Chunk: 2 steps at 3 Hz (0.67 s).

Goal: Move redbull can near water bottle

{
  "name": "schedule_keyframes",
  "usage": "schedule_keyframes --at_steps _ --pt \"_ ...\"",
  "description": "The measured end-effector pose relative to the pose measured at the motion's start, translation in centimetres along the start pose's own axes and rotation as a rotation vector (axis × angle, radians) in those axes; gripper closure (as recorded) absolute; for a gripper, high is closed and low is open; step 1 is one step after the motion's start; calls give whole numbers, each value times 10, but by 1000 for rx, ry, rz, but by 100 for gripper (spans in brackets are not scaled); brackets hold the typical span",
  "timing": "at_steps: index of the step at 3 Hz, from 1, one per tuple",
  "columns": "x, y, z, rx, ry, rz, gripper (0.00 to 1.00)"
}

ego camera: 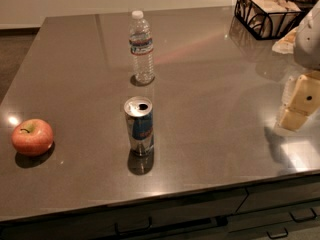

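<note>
The redbull can point(139, 126) stands upright near the middle front of the brown countertop point(210, 84), with its silver top and drinking hole showing. The water bottle point(141, 47) stands upright behind it, farther back on the counter, with a clear gap between the two. My gripper point(299, 103) is at the right edge of the view, cream-coloured, hovering over the counter's right side. It is far to the right of the can and holds nothing that I can see.
A red apple point(32, 136) lies at the front left of the counter. A black wire basket point(267, 13) with pale items stands at the back right corner. Drawers with handles point(132, 228) run below the front edge.
</note>
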<state>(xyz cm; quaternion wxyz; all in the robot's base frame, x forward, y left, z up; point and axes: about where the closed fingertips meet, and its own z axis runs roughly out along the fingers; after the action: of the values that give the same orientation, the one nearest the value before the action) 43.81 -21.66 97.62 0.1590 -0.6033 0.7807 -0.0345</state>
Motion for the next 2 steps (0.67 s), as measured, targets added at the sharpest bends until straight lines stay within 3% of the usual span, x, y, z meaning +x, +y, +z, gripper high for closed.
schedule_keyframes --at_steps 1,2 --pt "-1 0 -1 4 -2 -1 0" --pt "-20 3 9 2 -78 -28 0"
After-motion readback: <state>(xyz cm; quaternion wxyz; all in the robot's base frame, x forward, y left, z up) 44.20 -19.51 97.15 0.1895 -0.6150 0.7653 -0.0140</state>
